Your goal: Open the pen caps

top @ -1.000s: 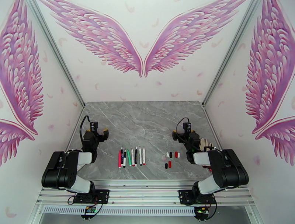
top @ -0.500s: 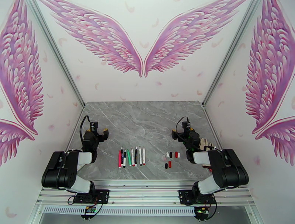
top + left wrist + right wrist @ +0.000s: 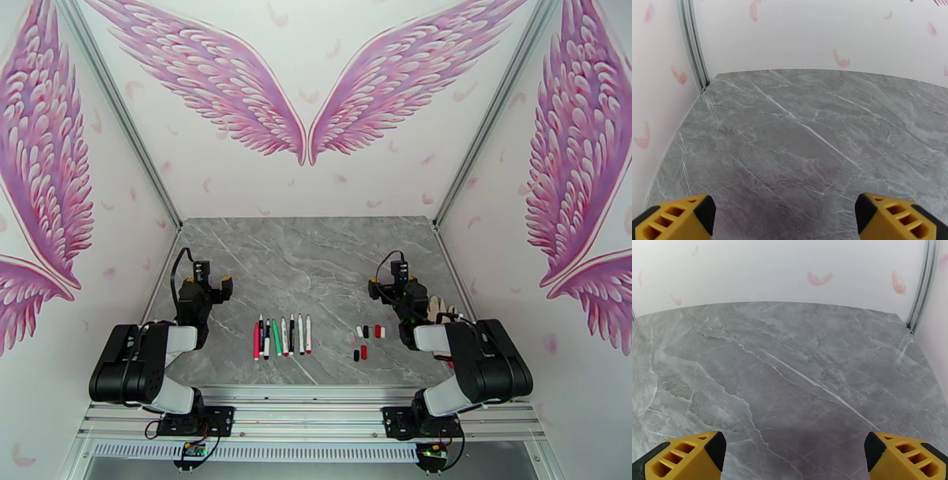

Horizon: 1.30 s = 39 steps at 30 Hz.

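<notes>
your left gripper (image 3: 208, 280) hangs over the left side of the table (image 3: 316, 245), and its jaws stand wide with nothing between them. in the left wrist view the gripper (image 3: 784, 215) has its two yellow fingers (image 3: 675, 217) at the bottom corners, with bare grey marble between them and the back wall beyond.

your right gripper (image 3: 393, 289) sits over the right side of the table, spread just as wide and carrying nothing. the right wrist view gives the same picture: the gripper (image 3: 790, 455) with yellow fingers (image 3: 904, 457) far apart, plain marble between them, and a metal post in the far right corner.

the pens (image 3: 282, 337) lie in a tight row near the front edge, between the two arms and a little left of centre. there are eight, side by side, each pointing away from you. from the left you have a pinkish-red one, two dark-and-white ones, a green one, then four white ones with red or black ends.

the caps (image 3: 367, 341) lie in a loose cluster to the right of the pens, well apart from the row and just in front of your right gripper. four sit in a short line, white, black, red, white, and a red one and a black one lie nearer the front edge. neither gripper touches a pen or a cap.
</notes>
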Each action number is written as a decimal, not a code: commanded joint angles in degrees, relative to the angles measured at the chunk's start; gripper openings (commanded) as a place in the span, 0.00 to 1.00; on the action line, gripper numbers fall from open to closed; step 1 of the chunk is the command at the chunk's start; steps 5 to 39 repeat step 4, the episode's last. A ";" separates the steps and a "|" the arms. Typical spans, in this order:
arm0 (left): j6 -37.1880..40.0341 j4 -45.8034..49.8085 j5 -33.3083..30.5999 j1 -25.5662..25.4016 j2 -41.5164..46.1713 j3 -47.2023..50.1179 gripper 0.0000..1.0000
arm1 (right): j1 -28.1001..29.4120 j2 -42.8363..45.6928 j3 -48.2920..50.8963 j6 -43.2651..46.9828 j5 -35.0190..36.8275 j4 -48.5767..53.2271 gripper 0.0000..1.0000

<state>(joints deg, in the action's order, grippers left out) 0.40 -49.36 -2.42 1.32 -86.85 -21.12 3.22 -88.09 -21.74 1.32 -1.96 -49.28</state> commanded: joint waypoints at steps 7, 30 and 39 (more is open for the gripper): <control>-0.23 1.11 -0.40 -0.27 -0.34 -1.55 0.99 | 0.38 -0.47 -1.29 -0.62 0.99 0.53 0.99; -0.23 1.11 -0.40 -0.27 -0.34 -1.55 0.99 | 0.38 -0.47 -1.29 -0.62 0.99 0.53 0.99; -0.23 1.11 -0.40 -0.27 -0.34 -1.55 0.99 | 0.38 -0.47 -1.29 -0.62 0.99 0.53 0.99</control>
